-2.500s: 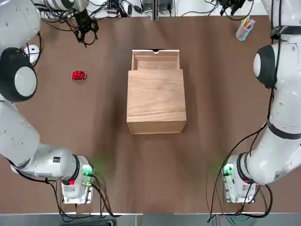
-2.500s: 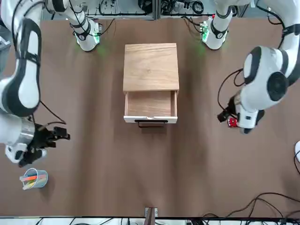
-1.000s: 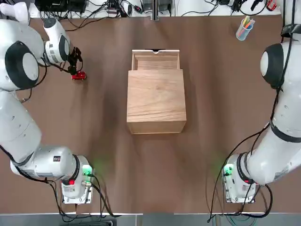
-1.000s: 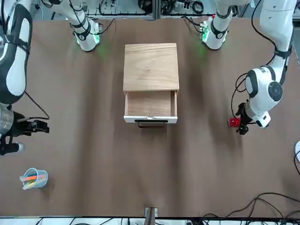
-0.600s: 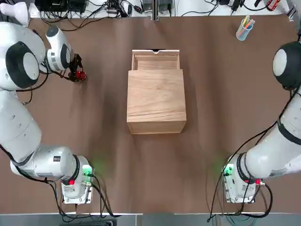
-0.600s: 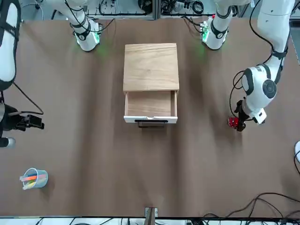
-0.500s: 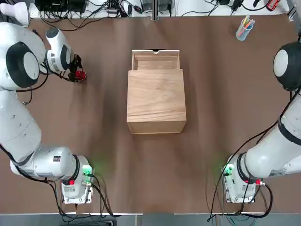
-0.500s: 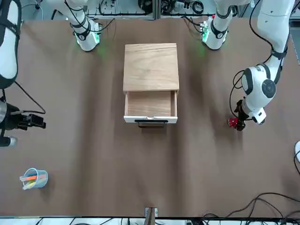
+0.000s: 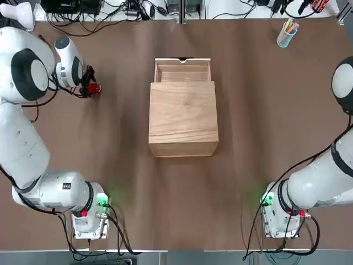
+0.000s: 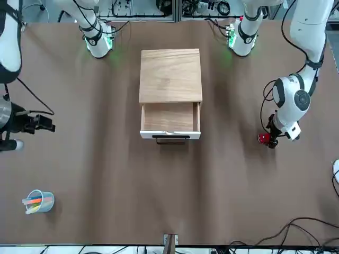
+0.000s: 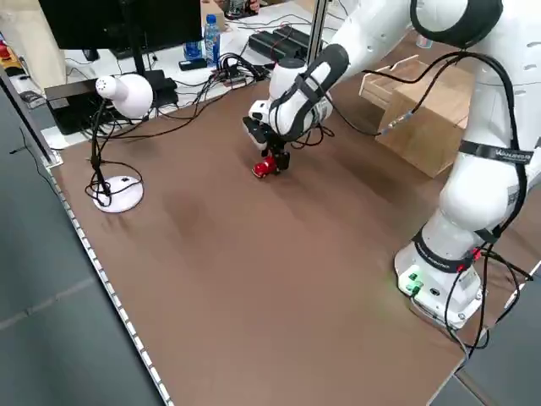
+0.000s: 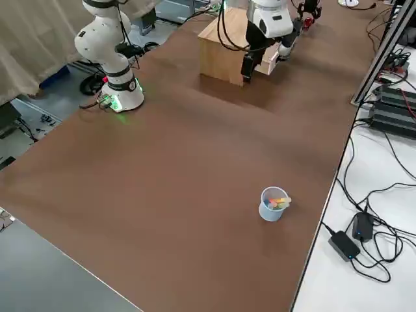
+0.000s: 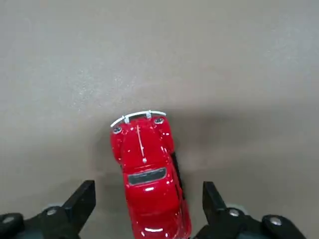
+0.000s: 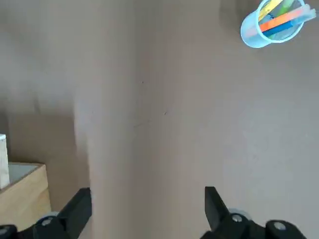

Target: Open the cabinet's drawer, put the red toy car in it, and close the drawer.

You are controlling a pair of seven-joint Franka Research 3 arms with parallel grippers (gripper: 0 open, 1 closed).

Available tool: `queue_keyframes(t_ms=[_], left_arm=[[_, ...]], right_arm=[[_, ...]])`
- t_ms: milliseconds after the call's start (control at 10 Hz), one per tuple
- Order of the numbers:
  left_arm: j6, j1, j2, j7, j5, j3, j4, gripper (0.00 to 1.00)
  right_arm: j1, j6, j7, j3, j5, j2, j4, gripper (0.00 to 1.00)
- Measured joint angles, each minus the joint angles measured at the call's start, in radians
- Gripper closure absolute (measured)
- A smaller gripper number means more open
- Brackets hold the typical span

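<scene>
I judge I'm on the pick-up step: the drawer (image 9: 182, 70) already stands pulled out of the cabinet (image 9: 183, 118), empty as far as I can see, and the car (image 13: 148, 180) is not yet lifted.

The car sits on the table (image 9: 248, 138), well off to my left of the cabinet. My left gripper (image 13: 148, 209) is down over it, jaws apart, one finger on each flank of the car. In the wrist view there is a gap on both sides between the fingers (image 13: 79, 201) and the red body, so nothing is clamped. The car lies lengthwise between them, turned a little off the fingers' line, its chrome-bumpered end pointing away from the wrist.

What I need next, I think, is to bring the jaws together on the car's sides, check it sits firm, then lift and carry it across to the open drawer. The rounded, glossy body could slip or twist as the fingers meet it, given that slight skew.

My right gripper (image 14: 148, 211) hangs clear of the work, jaws wide and empty, over bare table near the cup (image 14: 271, 24) of pens.
</scene>
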Motion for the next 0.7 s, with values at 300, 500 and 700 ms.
queue_keyframes(t_ms=[300, 500, 700], left_arm=[[0.012, 0.000, -0.008, 0.000, 0.000, 0.000, 0.005, 0.56], [0.001, -0.001, -0.057, 0.000, 0.009, -0.003, 0.018, 0.56], [-0.138, -0.001, -0.160, -0.005, 0.021, -0.040, 0.062, 0.56]], right_arm=[[-0.009, 0.000, 0.055, 0.033, -0.051, -0.059, -0.051, 0.00], [-0.015, -0.001, 0.067, 0.033, -0.058, -0.092, -0.064, 0.00], [-0.022, -0.001, 0.069, 0.033, -0.058, -0.127, -0.085, 0.00]])
